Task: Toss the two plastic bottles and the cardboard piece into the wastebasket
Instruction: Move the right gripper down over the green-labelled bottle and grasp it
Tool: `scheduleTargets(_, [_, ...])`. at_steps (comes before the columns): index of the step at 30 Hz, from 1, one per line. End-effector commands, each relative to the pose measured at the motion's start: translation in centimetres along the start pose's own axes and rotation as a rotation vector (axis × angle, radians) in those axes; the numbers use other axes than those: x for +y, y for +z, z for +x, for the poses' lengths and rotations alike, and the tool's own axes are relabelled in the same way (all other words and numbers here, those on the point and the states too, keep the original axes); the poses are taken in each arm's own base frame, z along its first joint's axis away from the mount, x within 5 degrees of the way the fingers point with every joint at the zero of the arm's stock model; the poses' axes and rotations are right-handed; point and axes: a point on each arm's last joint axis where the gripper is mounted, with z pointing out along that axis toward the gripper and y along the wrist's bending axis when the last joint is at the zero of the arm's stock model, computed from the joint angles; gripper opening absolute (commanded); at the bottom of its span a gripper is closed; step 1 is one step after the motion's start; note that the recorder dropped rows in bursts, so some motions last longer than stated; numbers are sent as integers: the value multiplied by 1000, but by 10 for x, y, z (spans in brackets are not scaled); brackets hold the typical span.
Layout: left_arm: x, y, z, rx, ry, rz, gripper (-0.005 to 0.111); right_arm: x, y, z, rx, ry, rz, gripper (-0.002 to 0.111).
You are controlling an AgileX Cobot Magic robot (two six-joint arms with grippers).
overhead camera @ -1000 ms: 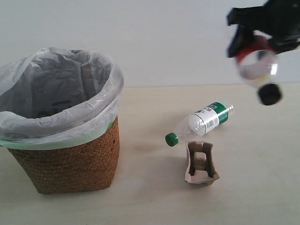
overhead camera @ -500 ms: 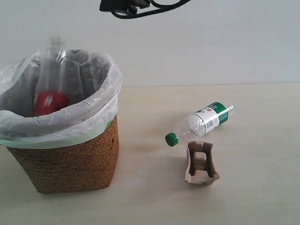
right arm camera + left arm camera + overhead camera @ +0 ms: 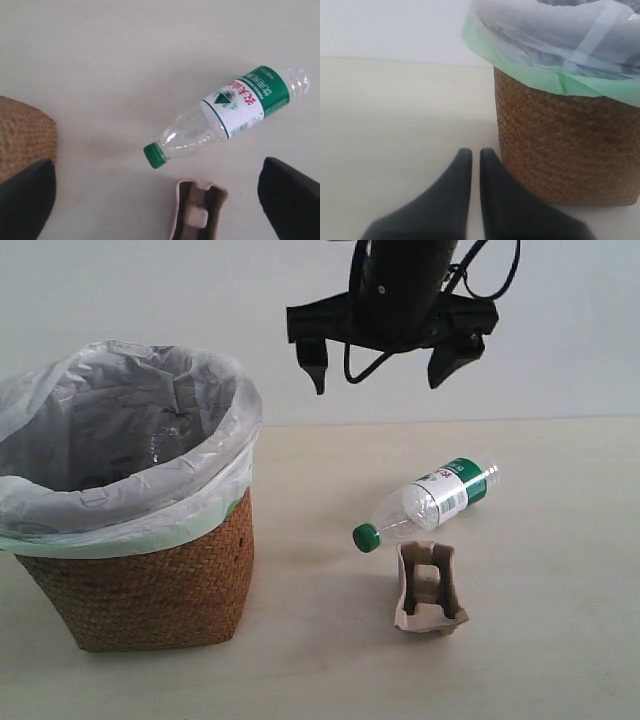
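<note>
Cardboard piece (image 3: pixel 430 590) nearest, upright on desk (image 3: pixel 560 640), just in front of green-cap bottle (image 3: pixel 430 502), which lies on side, cap toward wastebasket (image 3: pixel 140 580). Clear bottle (image 3: pixel 163 438) faint inside liner. Left tool (image 3: pixel 471 162) low beside wastebasket, narrow slit, empty. Right tool (image 3: pixel 379 383) hangs high behind, wide, empty.
</note>
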Motion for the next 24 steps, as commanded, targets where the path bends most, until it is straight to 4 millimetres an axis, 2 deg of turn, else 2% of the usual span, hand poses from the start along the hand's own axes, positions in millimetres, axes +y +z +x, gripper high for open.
scheduleTargets(1, [0, 0, 1, -2, -8, -4, 6, -21, 37, -6, 67, 94, 81, 101])
scheduleTargets(6, [0, 0, 1, -2, -8, -4, 6, -39, 71, -8, 117, 196, 141, 101])
scheduleTargets(11, [0, 0, 1, -2, -8, -4, 6, -38, 110, 1, 178, 197, 203, 101])
scheduleTargets(13, [0, 0, 1, -2, -8, -4, 6, -38, 123, -1, 140, 172, 203, 101])
scheduleTargets(24, [0, 0, 1, -2, -8, -4, 6, -29, 141, 9, 229, 270, 144, 101])
